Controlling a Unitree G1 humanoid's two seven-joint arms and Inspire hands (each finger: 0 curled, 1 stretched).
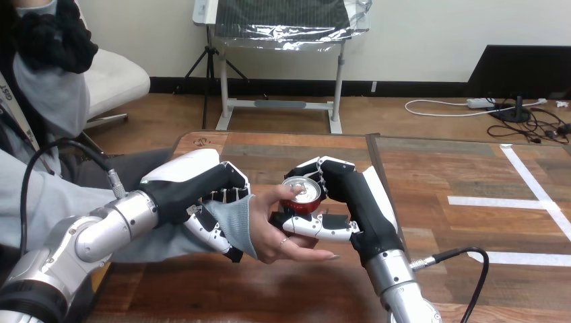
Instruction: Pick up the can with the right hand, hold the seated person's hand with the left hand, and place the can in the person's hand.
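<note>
Handover over the wooden table [438, 282]. Nearest, the right hand [360, 202] has its fingers and thumb wrapped around the can [301, 194]. The can stands upright, long axis vertical, above the fingertip end of the person's hand [276, 232], which lies palm-up with one finger touching the can's lid. Farther left, the left hand [195, 182] curls round the person's wrist at the grey sleeve. The palm lies just left of and below the can, so release probably needs only the right hand to open

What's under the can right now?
The person's hand is under the can, holding it with one finger on the lid, while the right robot hand grips it too. The can's base, and whether that rests on the hand, are covered.
</note>
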